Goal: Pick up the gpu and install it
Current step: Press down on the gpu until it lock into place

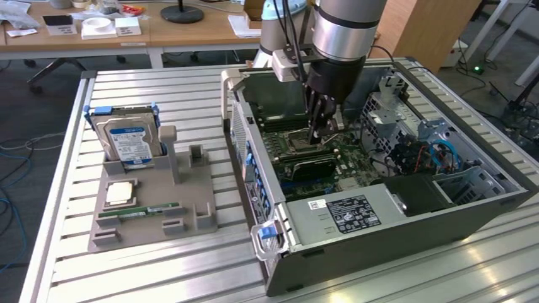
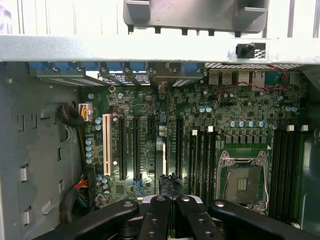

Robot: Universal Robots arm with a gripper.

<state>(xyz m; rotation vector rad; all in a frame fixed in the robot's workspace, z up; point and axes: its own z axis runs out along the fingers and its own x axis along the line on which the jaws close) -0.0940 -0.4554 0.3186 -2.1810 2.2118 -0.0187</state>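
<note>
- Risk: the gpu [image 1: 312,168] looks to stand on edge in a slot of the motherboard [image 1: 337,154] inside the computer case [image 1: 379,214]; if it is off line, a push could leave it half seated or bend the slot
- Pose: the arm reaches straight down into the case, gripper [image 1: 317,136] clenched just above the card; whether they touch, I cannot tell
</note>
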